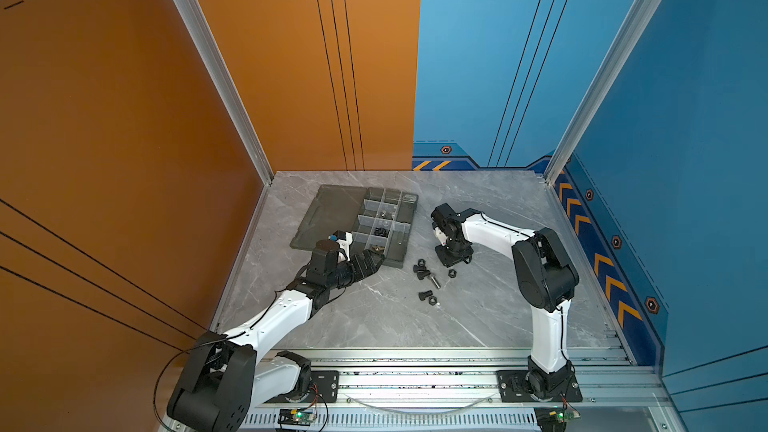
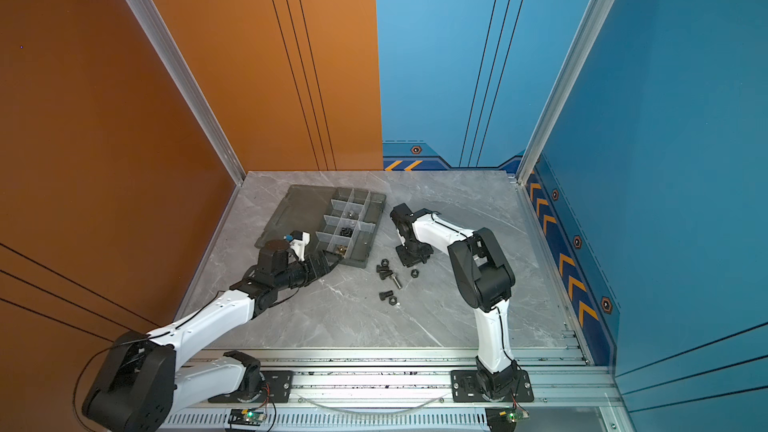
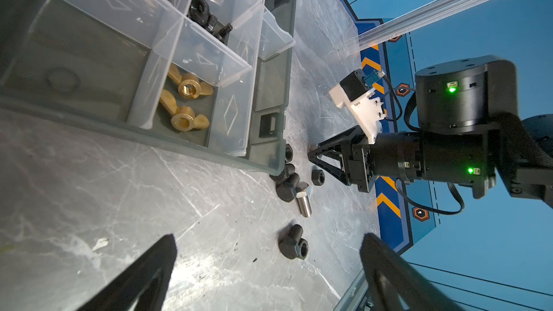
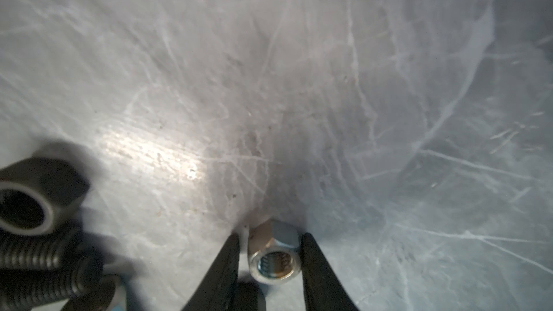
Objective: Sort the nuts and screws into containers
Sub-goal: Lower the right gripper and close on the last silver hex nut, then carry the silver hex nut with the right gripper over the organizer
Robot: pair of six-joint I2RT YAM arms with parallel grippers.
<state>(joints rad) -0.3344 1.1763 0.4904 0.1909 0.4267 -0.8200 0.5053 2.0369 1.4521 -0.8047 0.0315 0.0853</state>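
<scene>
Left wrist view: the sort is partway done. Nearest, a black bolt (image 3: pixel 291 234) and black nut (image 3: pixel 302 248) lie loose on the table (image 3: pixel 104 204). Just past them sit a silver bolt (image 3: pixel 303 201), more black bolts (image 3: pixel 287 188) and other black nuts (image 3: pixel 317 176), off the near right corner of the tray (image 3: pixel 149 133). Left gripper (image 3: pixel 268 236) gapes wide, empty, by the tray's near edge. Right gripper (image 4: pixel 271 234) straddles a silver nut (image 4: pixel 273 260) on the table. One pad (image 4: pixel 317 264) touches it and there's a sliver of gap at the other, so can't tell if it's clamped. Cells, near to far: brass wing nuts (image 3: pixel 188 103), dark nuts (image 3: pixel 206 19), silver bits (image 1: pixel 384 214). No bolt visible in any cell, so all bolts probably remain.
</scene>
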